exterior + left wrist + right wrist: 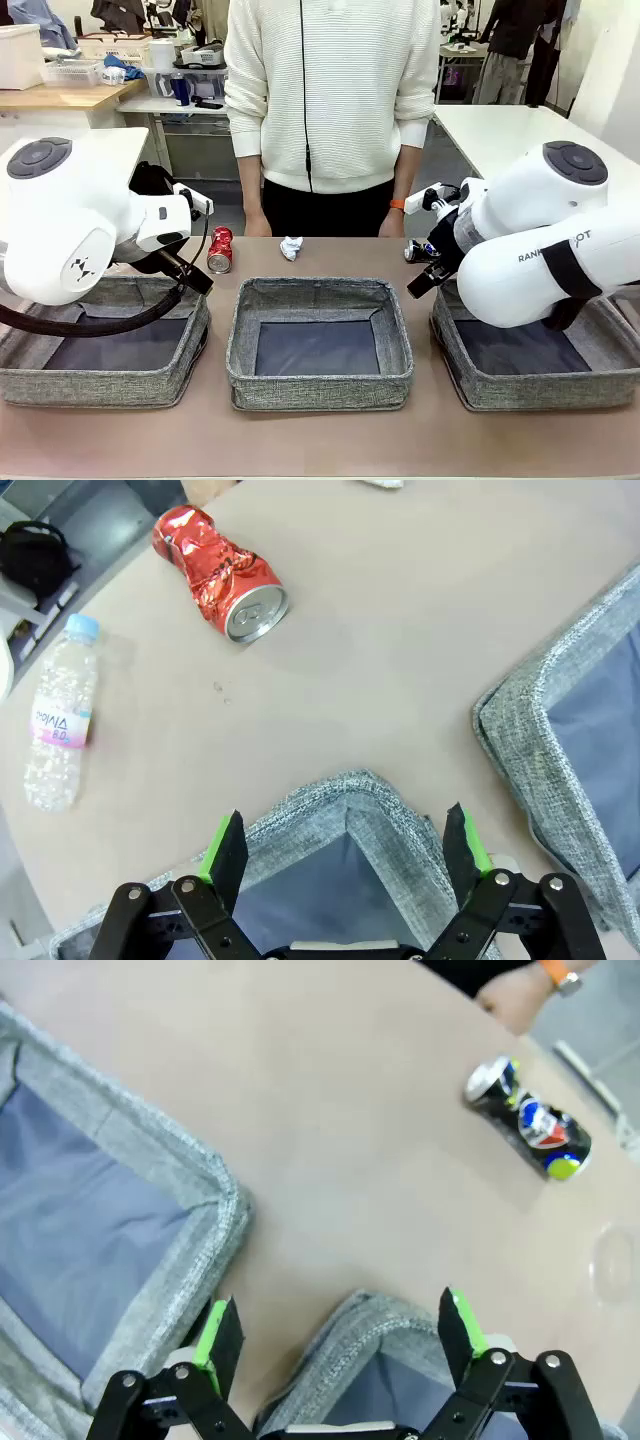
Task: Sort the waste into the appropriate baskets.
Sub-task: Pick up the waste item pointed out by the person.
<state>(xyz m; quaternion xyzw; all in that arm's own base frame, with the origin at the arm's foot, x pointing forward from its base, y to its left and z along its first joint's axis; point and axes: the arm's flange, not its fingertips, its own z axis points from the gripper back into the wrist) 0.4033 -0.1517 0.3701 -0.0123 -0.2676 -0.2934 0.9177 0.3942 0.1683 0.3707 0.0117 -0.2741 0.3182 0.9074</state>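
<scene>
The left gripper (345, 825) is wide open and empty over the left basket (100, 385), beside the middle basket (320, 295). The right gripper (338, 1308) is open and empty too, over the right basket (520, 392) on its other side. Behind the middle basket lie 3 things: the red crushed can (219, 250) to its left, the white paper wad (290, 247), and the dark can (415, 252) to its right.

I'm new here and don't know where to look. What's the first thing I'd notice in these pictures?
Most likely the two big white robot arms, the left arm and the right arm, leaning in from each side over a row of three grey baskets. Next, the shiny red crushed can lying on the table behind the baskets, toward the left. Then the person in a white sweater at the far side.
</scene>
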